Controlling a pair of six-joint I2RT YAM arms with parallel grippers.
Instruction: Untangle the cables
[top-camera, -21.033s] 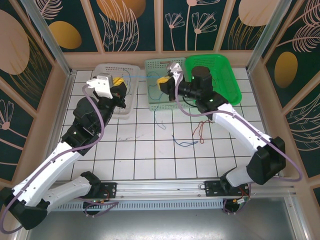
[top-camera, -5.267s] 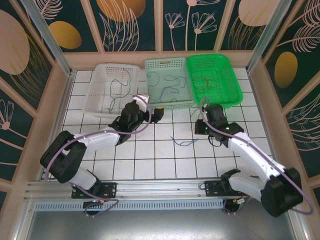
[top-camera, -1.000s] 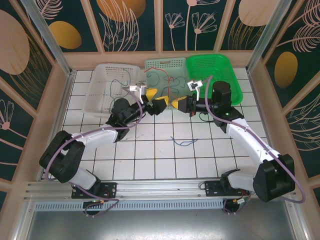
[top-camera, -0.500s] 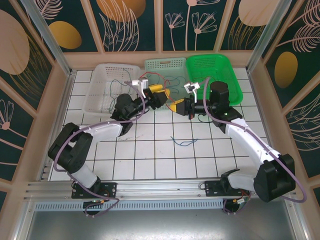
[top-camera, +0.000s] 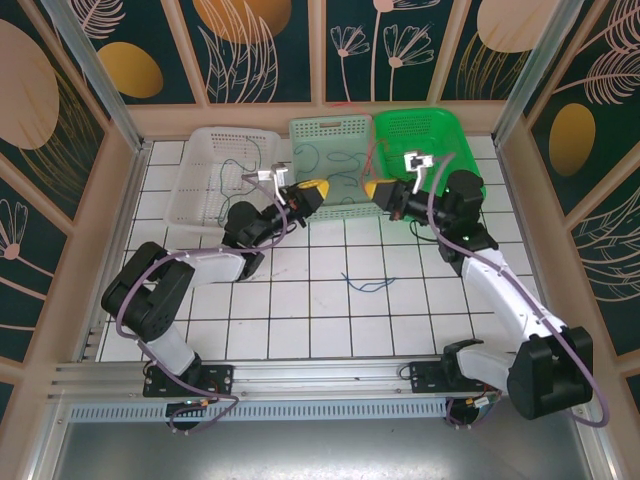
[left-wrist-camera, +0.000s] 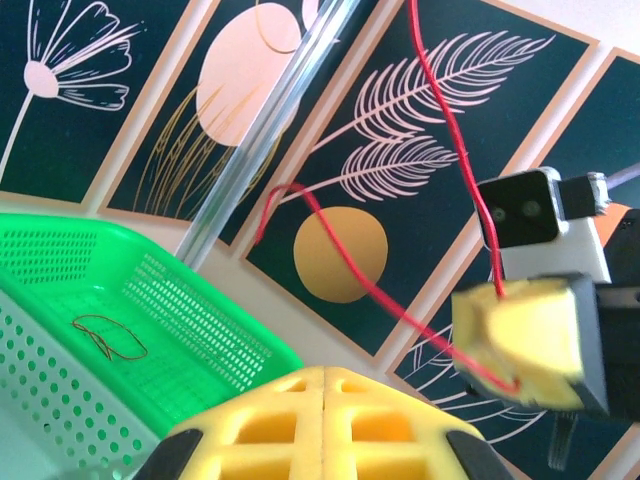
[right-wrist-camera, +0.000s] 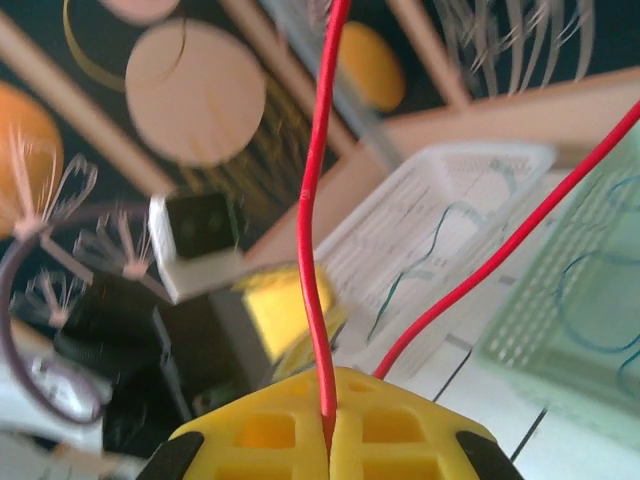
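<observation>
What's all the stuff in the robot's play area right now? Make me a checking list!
Surface: white gridded table, one thin blue cable lying loose on it.
Job's things: thin red cable raised in the air; more thin cables in the white plastic basket, pale green basket and bright green basket.
Clutter: nothing seen.
End effectors: left end effector shut, nothing seen in it; right end effector shut on the red cable.
Cables: lilac-grey arm cables along both arms.
Surroundings: dark floral wall panels.

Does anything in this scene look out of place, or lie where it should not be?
Yes. One blue cable lies loose on the table, in front of the baskets and in none of them.
</observation>
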